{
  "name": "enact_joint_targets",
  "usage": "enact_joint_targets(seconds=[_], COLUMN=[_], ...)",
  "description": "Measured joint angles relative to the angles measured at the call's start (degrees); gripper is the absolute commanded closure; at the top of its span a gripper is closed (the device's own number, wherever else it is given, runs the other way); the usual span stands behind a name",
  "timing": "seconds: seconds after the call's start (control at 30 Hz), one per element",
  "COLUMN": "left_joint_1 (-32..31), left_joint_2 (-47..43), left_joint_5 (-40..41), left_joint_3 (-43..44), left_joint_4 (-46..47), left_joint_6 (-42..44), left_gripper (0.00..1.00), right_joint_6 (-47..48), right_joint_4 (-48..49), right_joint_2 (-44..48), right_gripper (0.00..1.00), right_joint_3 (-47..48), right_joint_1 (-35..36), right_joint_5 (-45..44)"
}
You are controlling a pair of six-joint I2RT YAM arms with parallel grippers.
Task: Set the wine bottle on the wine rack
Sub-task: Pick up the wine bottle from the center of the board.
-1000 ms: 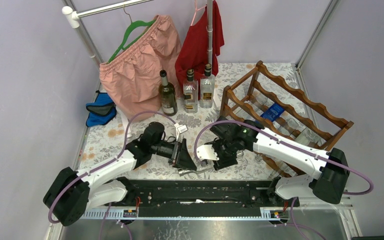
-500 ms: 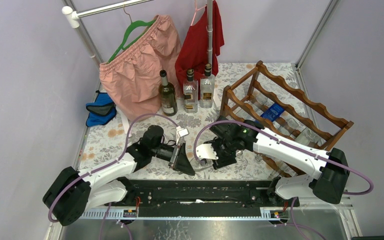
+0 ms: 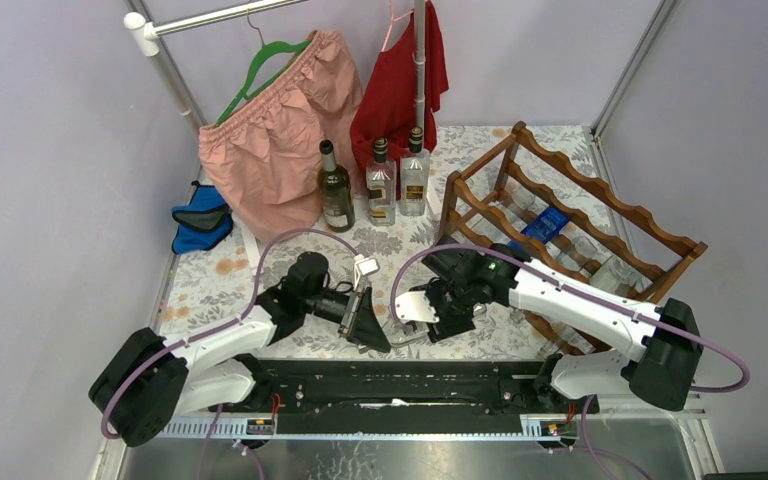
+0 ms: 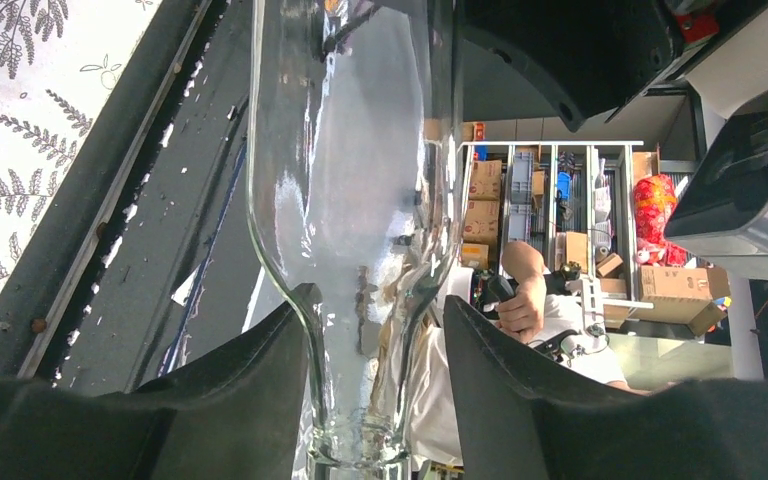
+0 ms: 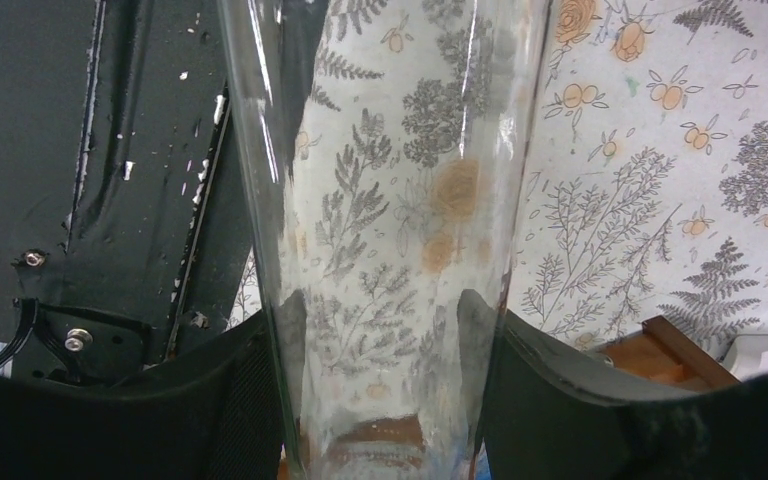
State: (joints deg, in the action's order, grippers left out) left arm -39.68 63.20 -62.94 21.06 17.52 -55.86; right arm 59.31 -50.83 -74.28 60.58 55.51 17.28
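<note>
A clear glass wine bottle [image 3: 407,337] lies level just above the table's front edge, between my two grippers. My left gripper [image 3: 372,335] is closing on its neck and shoulder; in the left wrist view the fingers [image 4: 290,340] flank the bottle [image 4: 360,180] where it narrows. My right gripper [image 3: 438,322] is shut on the bottle's body; in the right wrist view the bottle [image 5: 400,200] fills the gap between the pads [image 5: 245,390]. The reddish-brown wine rack [image 3: 600,190] stands at the right rear, behind my right arm.
The rack holds a blue-labelled bottle [image 3: 545,224] and clear ones. Three bottles [image 3: 381,185] stand at the back centre. Pink shorts [image 3: 270,130] and a red garment [image 3: 400,90] hang from a rail. A blue cloth [image 3: 202,220] lies left. The black base rail [image 3: 400,385] runs along the front.
My left gripper has shifted slightly toward the front and partly closed around the bottle's neck. My right gripper has stayed on the bottle's body, almost still.
</note>
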Motion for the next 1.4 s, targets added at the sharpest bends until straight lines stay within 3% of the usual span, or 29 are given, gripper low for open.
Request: enact_joint_targets(seconds=[0.4, 1.4], left_joint_1=[-0.02, -0.02], left_joint_2=[3.69, 2.47], left_joint_5=[-0.09, 0.55], left_joint_3=[0.00, 0.00], left_joint_4=[0.46, -0.46], left_joint_6=[0.39, 0.74], left_gripper=[0.43, 0.55], right_joint_6=[0.55, 0.02], right_joint_4=[-0.79, -0.74], right_joint_2=[0.42, 0.42], right_gripper=[1.00, 1.00], right_joint_3=[-0.48, -1.44], right_joint_1=[0.00, 0.00], right_joint_5=[0.39, 0.76])
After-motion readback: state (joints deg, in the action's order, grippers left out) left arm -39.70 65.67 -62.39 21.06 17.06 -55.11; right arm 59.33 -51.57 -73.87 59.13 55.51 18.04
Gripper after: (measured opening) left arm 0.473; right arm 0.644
